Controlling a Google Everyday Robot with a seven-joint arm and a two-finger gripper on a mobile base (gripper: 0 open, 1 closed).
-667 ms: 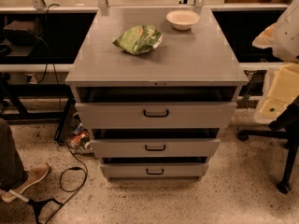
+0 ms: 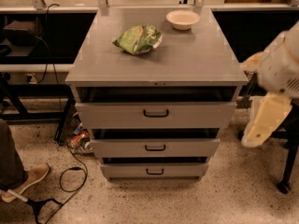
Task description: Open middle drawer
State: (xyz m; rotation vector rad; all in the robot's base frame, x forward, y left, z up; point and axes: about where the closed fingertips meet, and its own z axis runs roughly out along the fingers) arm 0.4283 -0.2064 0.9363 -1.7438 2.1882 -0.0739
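A grey cabinet (image 2: 154,55) has three drawers stacked one above the other. The middle drawer (image 2: 187,148) has a medium-height front and a small black loop handle (image 2: 155,147) at its centre. It stands slightly out from the cabinet, with a dark gap above its front. The top drawer (image 2: 196,115) has the tallest front, the bottom drawer (image 2: 182,171) the shortest. My gripper (image 2: 261,125) hangs at the end of the white arm (image 2: 282,64), to the right of the cabinet, about level with the upper two drawers and apart from them.
A green crumpled bag (image 2: 138,38) and a white bowl (image 2: 182,18) lie on the cabinet top. A person's shoe (image 2: 25,178) and cables (image 2: 70,176) are on the floor at left. A black stand leg (image 2: 286,171) is at right. Dark shelving runs behind.
The arm end with the gripper has dropped lower and slightly left beside the cabinet. The drawers and the objects on top have not moved.
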